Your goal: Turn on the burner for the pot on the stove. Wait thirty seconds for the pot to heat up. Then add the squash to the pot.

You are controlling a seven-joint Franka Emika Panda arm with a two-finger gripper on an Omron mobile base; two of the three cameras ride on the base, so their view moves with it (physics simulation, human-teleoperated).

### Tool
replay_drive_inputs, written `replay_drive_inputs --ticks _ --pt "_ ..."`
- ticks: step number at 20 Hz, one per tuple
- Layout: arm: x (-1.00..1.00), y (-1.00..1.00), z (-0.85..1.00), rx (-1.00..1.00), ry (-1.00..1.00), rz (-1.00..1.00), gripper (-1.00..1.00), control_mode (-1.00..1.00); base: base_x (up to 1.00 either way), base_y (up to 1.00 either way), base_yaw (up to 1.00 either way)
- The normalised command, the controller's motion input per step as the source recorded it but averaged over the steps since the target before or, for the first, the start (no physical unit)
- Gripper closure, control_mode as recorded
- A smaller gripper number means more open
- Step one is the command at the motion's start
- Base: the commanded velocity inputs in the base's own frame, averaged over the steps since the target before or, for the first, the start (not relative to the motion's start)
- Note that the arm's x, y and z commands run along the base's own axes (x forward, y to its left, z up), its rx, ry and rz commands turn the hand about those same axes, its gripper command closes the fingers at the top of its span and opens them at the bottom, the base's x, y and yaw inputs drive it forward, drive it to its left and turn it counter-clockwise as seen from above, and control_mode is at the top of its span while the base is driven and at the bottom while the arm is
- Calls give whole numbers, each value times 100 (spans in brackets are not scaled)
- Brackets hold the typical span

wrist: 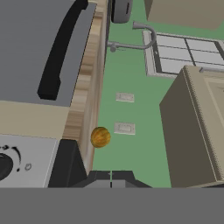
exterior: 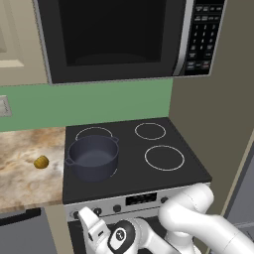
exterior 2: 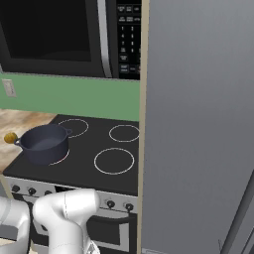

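My gripper (wrist: 112,180) is clenched shut on nothing, its two dark tips pressed together at the bottom of the hand view, and it sits low in front of the stove (exterior: 149,176) by the silver control panel, near the left end of the knob row. In the left base view the hand is at about six o'clock from the pot (exterior: 93,157), below the cooktop's front edge. The pot stands on the front-left burner (exterior: 115,171), whose white ring peeks out from under its base; I see no glow there, so I judge the burner not yet on. The squash (exterior: 41,161) lies on the marbled countertop (exterior: 25,173) just left of the stove, at nine o'clock from the pot and apart from it. From my hand it lies up and to the left, roughly eleven o'clock in the left base view; in the hand view it shows just above my fingertips, slightly left. It is roundish, with no long axis to line up on. A knob (wrist: 3,166) shows at the left edge of the hand view, at nine o'clock from my tips, and the coming move turns on that closeness.
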Motion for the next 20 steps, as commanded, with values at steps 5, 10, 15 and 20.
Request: replay_drive_inputs --ticks 5,10,15,20 --pt "0 0 0 0 0 0 100 -100 0 0 0" --pt "0 0 0 0 0 0 100 -100 0 0 0" --pt "0 0 0 0 0 0 100 -100 0 0 0" --pt "0 0 0 0 0 0 100 -100 0 0 0"
